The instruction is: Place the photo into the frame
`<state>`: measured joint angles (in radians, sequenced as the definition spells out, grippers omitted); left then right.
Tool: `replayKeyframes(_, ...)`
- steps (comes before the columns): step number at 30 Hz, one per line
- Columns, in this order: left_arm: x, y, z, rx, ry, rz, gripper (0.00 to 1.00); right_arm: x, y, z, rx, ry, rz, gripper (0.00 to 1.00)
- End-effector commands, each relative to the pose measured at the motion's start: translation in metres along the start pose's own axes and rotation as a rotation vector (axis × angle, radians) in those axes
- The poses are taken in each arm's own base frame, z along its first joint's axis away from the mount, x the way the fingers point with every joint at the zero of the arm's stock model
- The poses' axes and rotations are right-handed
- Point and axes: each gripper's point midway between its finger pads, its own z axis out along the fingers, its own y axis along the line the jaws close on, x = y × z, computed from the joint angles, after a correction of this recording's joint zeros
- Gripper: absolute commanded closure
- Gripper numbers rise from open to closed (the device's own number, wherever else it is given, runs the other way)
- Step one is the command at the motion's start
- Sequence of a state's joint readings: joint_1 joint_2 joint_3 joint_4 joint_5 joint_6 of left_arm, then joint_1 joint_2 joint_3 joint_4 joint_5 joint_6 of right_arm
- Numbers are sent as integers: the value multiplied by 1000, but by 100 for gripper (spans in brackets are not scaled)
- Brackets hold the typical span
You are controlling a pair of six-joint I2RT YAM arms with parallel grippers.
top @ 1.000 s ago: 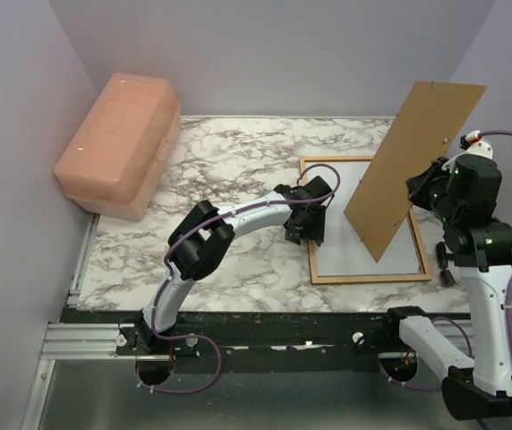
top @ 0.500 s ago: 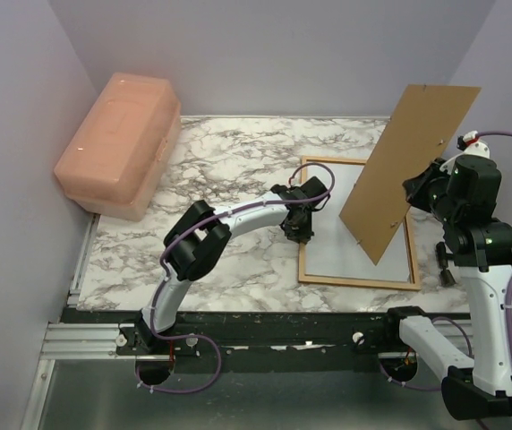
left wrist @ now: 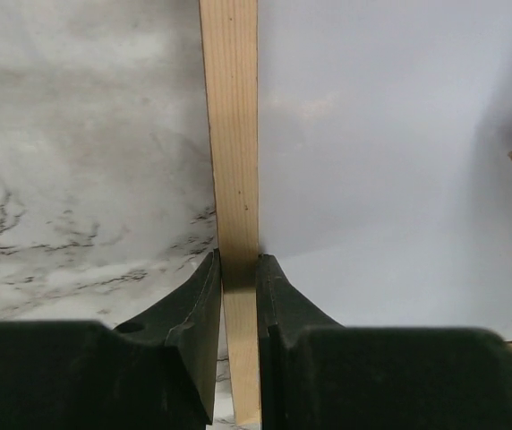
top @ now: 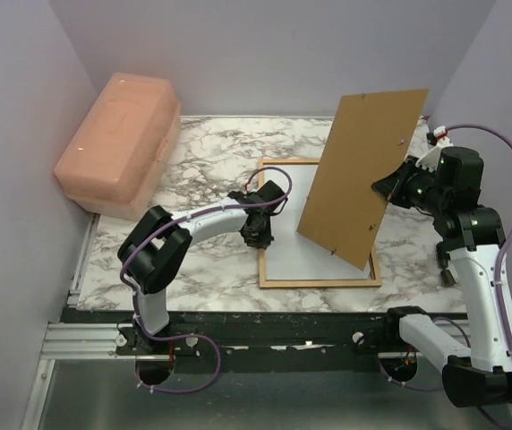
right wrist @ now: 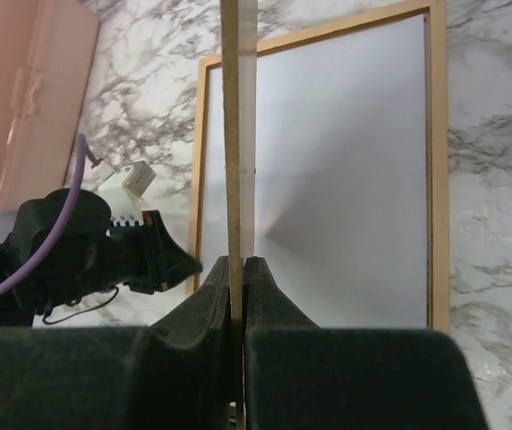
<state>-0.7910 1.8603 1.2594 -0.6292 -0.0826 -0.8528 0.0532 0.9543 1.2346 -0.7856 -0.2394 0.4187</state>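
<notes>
Since a second ago the frame (top: pixel 285 235) has slid left across the marble table (top: pixel 211 161). The brown backing board (top: pixel 363 170) has swung left along with it and turned more face-on to the overhead camera. Now the frame lies flat with its pale pane up, and the left gripper (top: pixel 258 235) is clamped on its left rail — the wrist view shows a finger pressed tight on each side of the wood. The right gripper (top: pixel 390 188) is pinched shut on the board's right edge, holding it tilted above the frame's right half, off the table. From the right wrist the board is edge-on, with a thin pale strip (right wrist: pixel 247 134) running alongside it — can't tell if that's the photo. The pink plastic box (top: pixel 120 143) sits at the far left, well apart.
</notes>
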Motion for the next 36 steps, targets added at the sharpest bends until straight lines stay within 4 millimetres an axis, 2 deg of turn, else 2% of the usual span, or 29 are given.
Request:
replayKeyframes(1, 9, 45, -1, -94, -1, 45, 99, -19, 41, 0, -210, -54, -15, 100)
replayKeyframes(12, 38, 79, -8, -88, 25, 87, 99, 3, 57, 23, -357, 79, 33, 100)
replayKeyframes(18, 51, 85, -9, -71, 33, 51, 97, 17, 57, 33, -397, 137, 55, 100)
replayKeyframes(21, 50, 85, -12, -65, 24, 47, 87, 24, 57, 36, -415, 160, 59, 100)
replayKeyframes(23, 47, 82, -18, -49, 11, 46, 74, 27, 56, 39, -421, 176, 61, 100)
replayKeyframes(26, 39, 75, -34, -5, -28, 43, 48, 33, 57, 41, -446, 202, 54, 100)
replayKeyframes(29, 29, 70, -53, 39, -82, 37, 31, 38, 61, 40, -490, 228, 48, 100)
replayKeyframes(32, 20, 74, -72, 66, -128, 15, 25, 40, 65, 38, -515, 243, 57, 100)
replayKeyframes(36, 10, 93, -93, 82, -181, -34, 25, 40, 74, 33, -586, 251, 72, 100)
